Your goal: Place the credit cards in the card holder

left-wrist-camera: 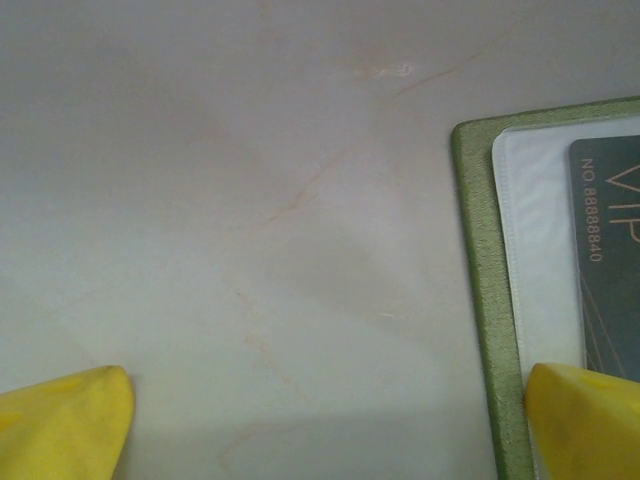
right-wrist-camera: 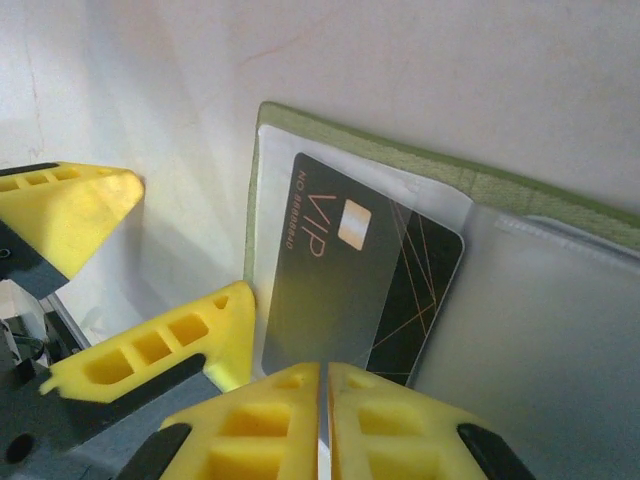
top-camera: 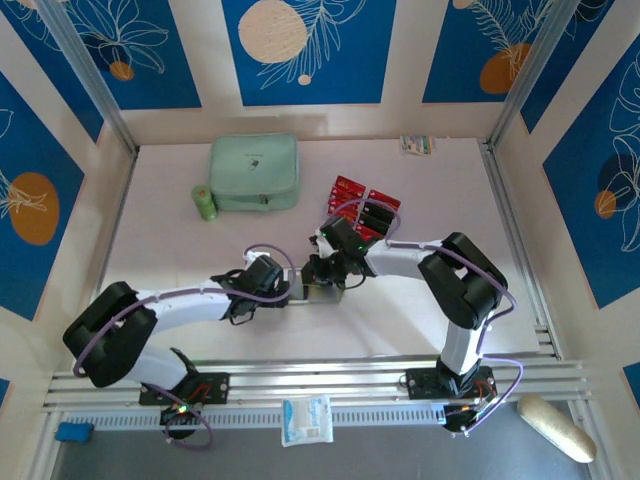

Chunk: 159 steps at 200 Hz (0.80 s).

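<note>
The olive-green card holder [right-wrist-camera: 520,190] lies open on the table, its pale clear pockets facing up. A black VIP card [right-wrist-camera: 340,270] sits partly inside the left pocket. My right gripper [right-wrist-camera: 325,400] is slightly open at the card's near edge. My left gripper [left-wrist-camera: 325,430] is open, and its right fingertip [left-wrist-camera: 585,420] rests on the holder's green edge [left-wrist-camera: 480,250] next to the black card [left-wrist-camera: 610,250]. In the top view both grippers [top-camera: 285,292] [top-camera: 322,272] meet over the holder [top-camera: 328,293]. More red and black cards [top-camera: 362,208] lie fanned out behind them.
A large mint-green zip case [top-camera: 254,172] sits at the back left with a small green cylinder [top-camera: 205,202] beside it. A small packet [top-camera: 417,144] lies by the back wall. Bare table [left-wrist-camera: 250,200] spreads left of the holder.
</note>
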Each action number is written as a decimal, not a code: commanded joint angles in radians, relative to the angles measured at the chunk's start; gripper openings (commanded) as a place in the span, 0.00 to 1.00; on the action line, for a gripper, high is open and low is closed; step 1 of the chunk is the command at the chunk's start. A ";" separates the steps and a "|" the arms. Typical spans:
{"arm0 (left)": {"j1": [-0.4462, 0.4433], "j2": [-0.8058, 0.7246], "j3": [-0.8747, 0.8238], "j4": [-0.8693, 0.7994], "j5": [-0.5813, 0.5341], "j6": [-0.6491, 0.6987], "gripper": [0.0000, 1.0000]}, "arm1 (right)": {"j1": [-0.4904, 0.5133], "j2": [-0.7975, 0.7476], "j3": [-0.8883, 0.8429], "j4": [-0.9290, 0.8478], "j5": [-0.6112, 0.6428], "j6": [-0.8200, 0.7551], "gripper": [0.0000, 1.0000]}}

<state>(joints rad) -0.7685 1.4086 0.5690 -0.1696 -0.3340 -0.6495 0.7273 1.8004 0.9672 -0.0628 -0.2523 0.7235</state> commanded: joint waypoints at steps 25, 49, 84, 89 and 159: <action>0.009 0.003 -0.023 0.005 -0.026 -0.011 1.00 | -0.001 -0.006 0.027 -0.059 0.018 -0.036 0.11; 0.009 -0.003 -0.026 0.007 -0.027 -0.010 1.00 | -0.001 0.014 0.028 -0.058 0.029 -0.038 0.11; 0.009 -0.005 -0.027 0.013 -0.023 -0.009 1.00 | 0.001 0.035 0.034 -0.071 0.045 -0.036 0.11; 0.009 -0.005 -0.028 0.014 -0.022 -0.010 1.00 | 0.001 0.038 0.036 -0.072 0.047 -0.036 0.11; 0.011 -0.043 0.014 -0.013 -0.011 0.001 1.00 | 0.042 0.096 0.092 -0.078 0.035 -0.024 0.06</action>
<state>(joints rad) -0.7685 1.4029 0.5579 -0.1486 -0.3412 -0.6491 0.7506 1.8690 1.0309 -0.1181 -0.2131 0.7059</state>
